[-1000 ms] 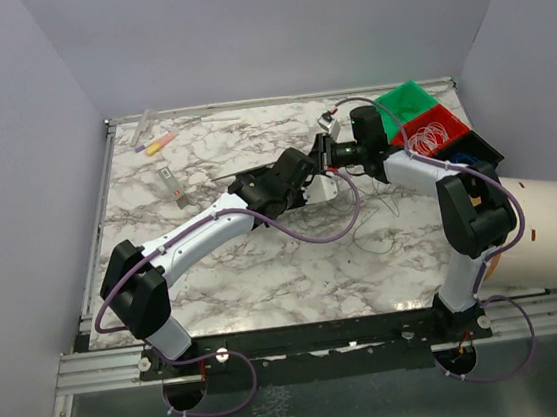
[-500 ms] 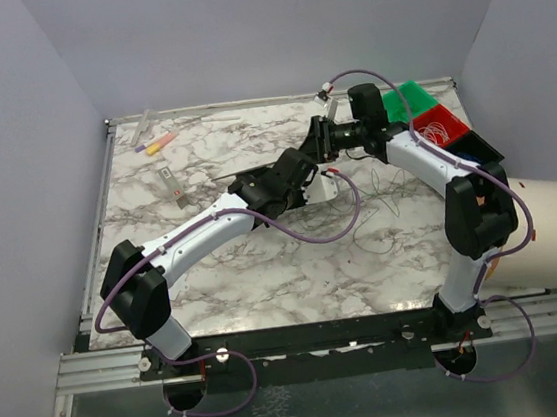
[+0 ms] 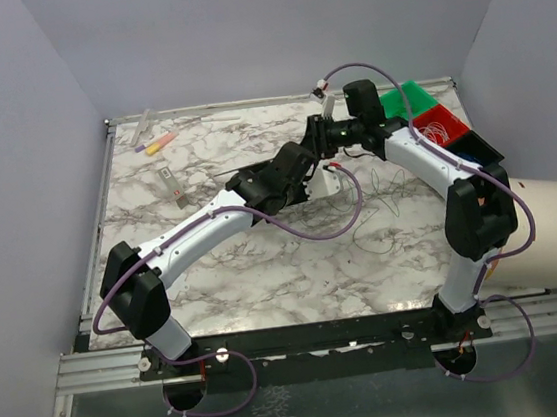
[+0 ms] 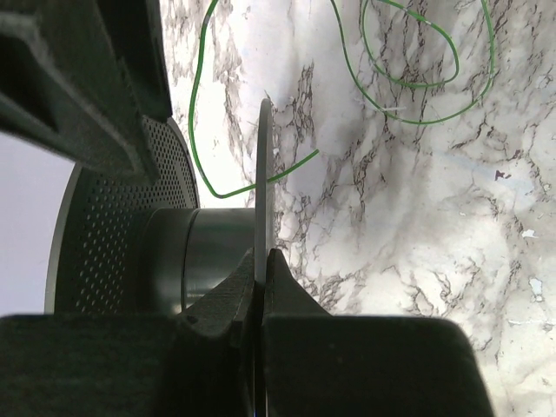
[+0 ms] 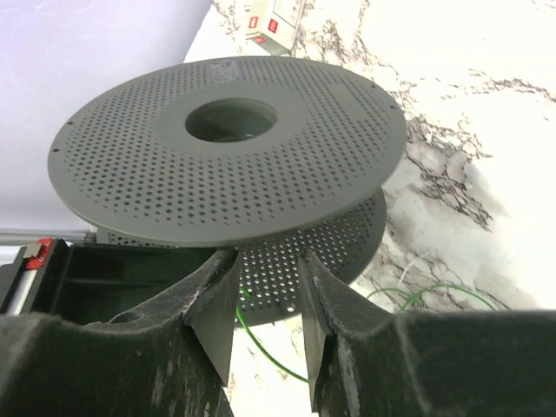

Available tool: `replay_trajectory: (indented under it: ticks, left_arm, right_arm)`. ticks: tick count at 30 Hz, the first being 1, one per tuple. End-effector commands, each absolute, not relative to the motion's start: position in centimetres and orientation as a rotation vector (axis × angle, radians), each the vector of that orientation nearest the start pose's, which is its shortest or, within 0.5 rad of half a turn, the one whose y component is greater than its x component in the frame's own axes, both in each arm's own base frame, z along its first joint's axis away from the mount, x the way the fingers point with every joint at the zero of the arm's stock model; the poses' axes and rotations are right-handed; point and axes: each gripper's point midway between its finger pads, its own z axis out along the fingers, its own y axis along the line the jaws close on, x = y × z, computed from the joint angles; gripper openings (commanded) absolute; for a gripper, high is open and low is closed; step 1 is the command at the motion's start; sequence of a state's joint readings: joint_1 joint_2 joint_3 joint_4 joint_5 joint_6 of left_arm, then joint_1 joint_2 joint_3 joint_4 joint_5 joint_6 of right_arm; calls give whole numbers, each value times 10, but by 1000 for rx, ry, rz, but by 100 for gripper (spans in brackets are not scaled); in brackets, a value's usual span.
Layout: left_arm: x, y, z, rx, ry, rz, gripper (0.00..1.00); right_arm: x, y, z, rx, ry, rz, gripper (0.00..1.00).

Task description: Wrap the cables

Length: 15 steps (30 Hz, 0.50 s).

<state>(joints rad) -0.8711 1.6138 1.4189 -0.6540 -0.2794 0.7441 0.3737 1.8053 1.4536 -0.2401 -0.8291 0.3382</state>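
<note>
Over the marble table [image 3: 215,266], the right gripper [image 5: 266,271] is closing beside the black spool [image 5: 230,148]. Within the last second its arm swings from the middle of the table toward 12 o'clock. Its jaws still stand apart with nothing between them, the spool's perforated rim just past their tips.

The left gripper [image 4: 261,259] keeps the spool, fingers clenched on the thin edge of one disc, and has lifted it a little. The right arm now seems free to go for a strand while the left holds the reel ready for winding. No turn of wire shows on the hub in the left wrist view, so the wrapping itself appears not yet begun.

The cables [image 4: 295,165] lie loose on the table, under the spool and out to its 3 o'clock side. They are hair-thin strands, green in the wrist views, thrown in wide open curls that cross one another. One free end stops close by the disc's edge. They are far thinner than a finger and lie flat on the stone, so lifting one will likely call for a careful pinch. A paler tangle sits in the red tray [image 3: 454,113] at 2 o'clock.
</note>
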Motion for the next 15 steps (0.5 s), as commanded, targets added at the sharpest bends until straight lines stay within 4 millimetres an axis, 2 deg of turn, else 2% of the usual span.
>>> replay_trajectory:
  ticks: [1, 6, 15]
  left_arm:
    - [325, -276, 216, 1611, 1700, 250, 0]
    - [324, -276, 214, 1614, 1703, 242, 0]
    - [323, -277, 217, 1611, 1701, 228, 0]
  right_arm:
    - [380, 306, 218, -593, 2130, 1257, 34]
    - [377, 306, 206, -621, 2161, 1230, 16]
    - [361, 307, 185, -698, 2207, 1220, 4]
